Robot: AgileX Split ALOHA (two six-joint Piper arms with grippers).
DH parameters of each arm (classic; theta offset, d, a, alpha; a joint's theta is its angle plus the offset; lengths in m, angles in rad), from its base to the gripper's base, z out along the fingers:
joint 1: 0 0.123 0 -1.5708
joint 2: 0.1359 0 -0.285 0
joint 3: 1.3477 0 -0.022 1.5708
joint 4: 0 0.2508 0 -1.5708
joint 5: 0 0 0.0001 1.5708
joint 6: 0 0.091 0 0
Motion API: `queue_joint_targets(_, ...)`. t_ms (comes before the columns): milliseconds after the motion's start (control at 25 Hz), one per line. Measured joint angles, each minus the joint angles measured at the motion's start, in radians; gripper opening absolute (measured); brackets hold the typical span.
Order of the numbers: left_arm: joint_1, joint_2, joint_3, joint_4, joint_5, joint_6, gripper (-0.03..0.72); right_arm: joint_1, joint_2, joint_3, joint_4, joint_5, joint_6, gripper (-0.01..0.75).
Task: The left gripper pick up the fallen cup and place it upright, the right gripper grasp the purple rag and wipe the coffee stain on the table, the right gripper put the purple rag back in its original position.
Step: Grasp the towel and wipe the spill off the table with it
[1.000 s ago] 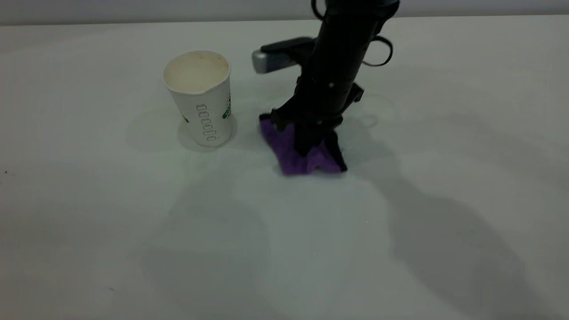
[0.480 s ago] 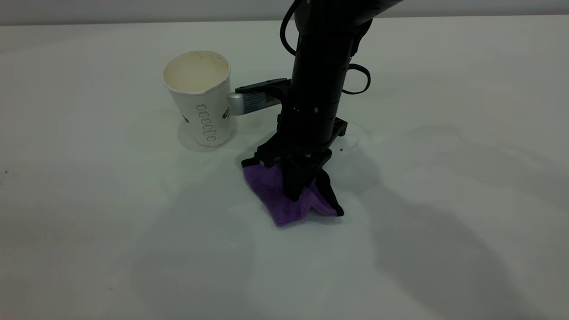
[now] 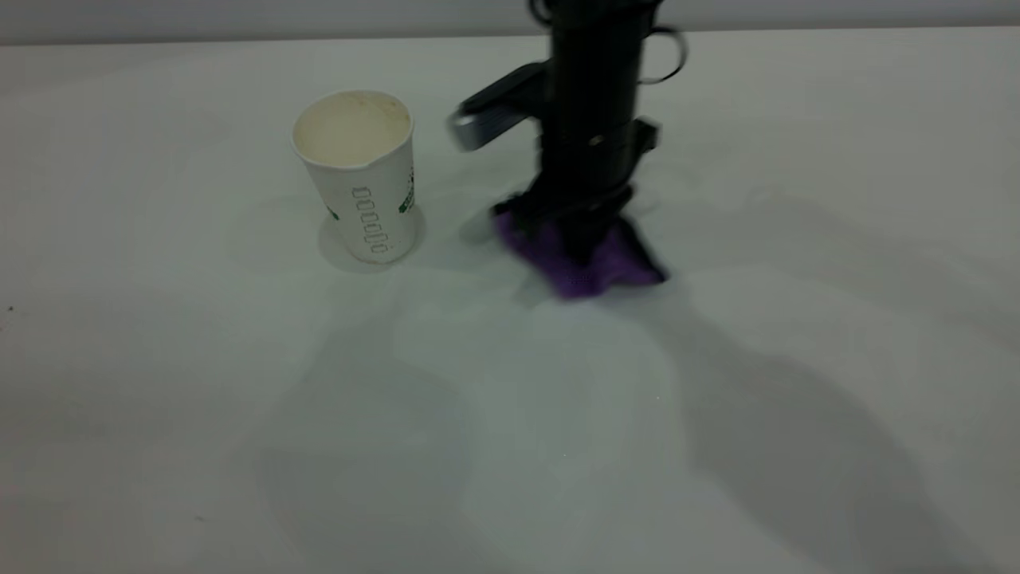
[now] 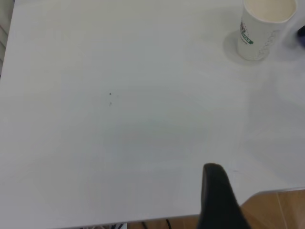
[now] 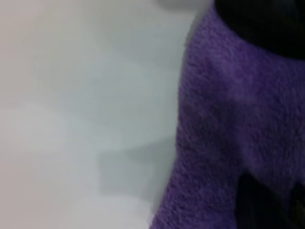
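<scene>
The white ribbed cup (image 3: pixel 362 179) stands upright on the white table (image 3: pixel 239 399), its cream inside showing; it also shows in the left wrist view (image 4: pixel 264 28). My right gripper (image 3: pixel 588 243) points straight down, shut on the purple rag (image 3: pixel 574 269) and pressing it on the table to the right of the cup. In the right wrist view the rag (image 5: pixel 224 119) fills the right half of the frame, around my gripper (image 5: pixel 271 205). The coffee stain is hidden. Of my left gripper only one black finger (image 4: pixel 217 195) shows, at the table's edge, far from the cup.
Tiny dark specks lie on the table at the far left (image 3: pixel 9 308), also in the left wrist view (image 4: pixel 110 94). The table edge and wooden floor (image 4: pixel 281 210) show beside the left finger. The arm casts broad shadows (image 3: pixel 757 414) at the front right.
The right gripper dragged the rag toward the camera, then back away and to the right. The cup has not moved.
</scene>
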Motion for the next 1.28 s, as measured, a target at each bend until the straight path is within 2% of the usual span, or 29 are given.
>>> queue_joint_targets(360,0.0,0.0,0.0,0.0,0.0,0.0,0.474,-0.252,0.003,0.0,-0.06,0.07,0.12,0.056)
queue_joint_targets(560,0.0,0.0,0.0,0.0,0.0,0.0,0.474,-0.394,0.005,0.01,0.019,0.146,0.128,0.056)
queue_joint_targets(680,0.0,0.0,0.0,0.0,0.0,0.0,0.474,-0.437,0.009,0.01,0.124,0.182,0.07,0.061)
queue_joint_targets(880,0.0,0.0,0.0,0.0,0.0,0.0,0.474,-0.438,0.015,0.013,0.259,0.231,-0.074,0.094)
queue_joint_targets(1000,0.0,0.0,0.0,0.0,0.0,0.0,0.474,-0.434,0.015,0.015,0.29,0.253,-0.094,0.172)
queue_joint_targets(1280,0.0,0.0,0.0,0.0,0.0,0.0,0.474,-0.434,-0.036,0.016,0.28,0.347,-0.099,0.49)
